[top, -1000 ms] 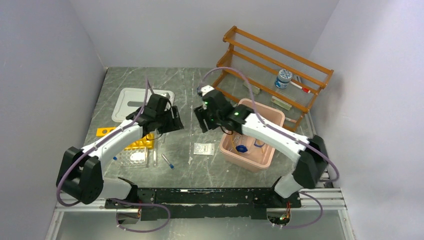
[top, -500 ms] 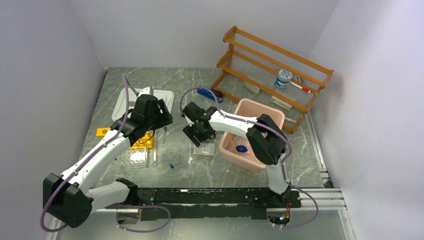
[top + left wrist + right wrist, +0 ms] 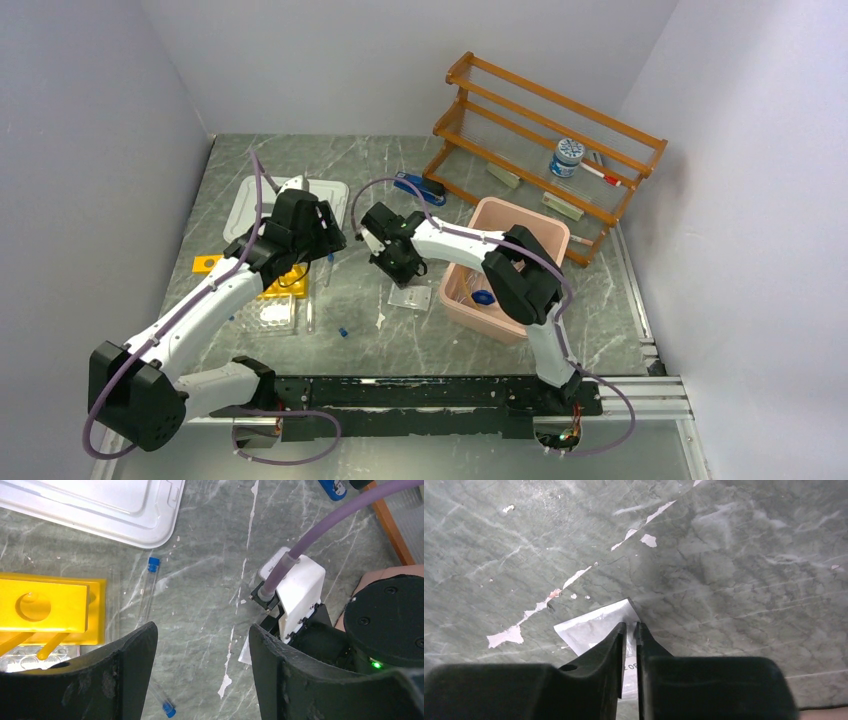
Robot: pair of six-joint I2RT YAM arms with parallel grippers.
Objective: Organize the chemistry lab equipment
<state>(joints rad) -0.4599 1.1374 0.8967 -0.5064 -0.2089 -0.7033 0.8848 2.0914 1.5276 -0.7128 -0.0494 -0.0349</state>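
A white flat packet lies on the marble table beside the pink bin. My right gripper is down at the packet's far edge. Its jaws are drawn almost together, and the packet shows in the thin slit between them. My left gripper hovers open over bare table, with nothing between its fingers. Two clear blue-capped tubes lie below it. Something blue-framed, perhaps the goggles, rests in the bin.
A yellow rack and a clear tube rack sit on the left, in front of a white tray lid. A blue stapler lies at the foot of the wooden shelf, which holds a blue-capped bottle.
My right arm came down onto the packet, and its jaws closed. My left arm shifted slightly back and left and stayed open.
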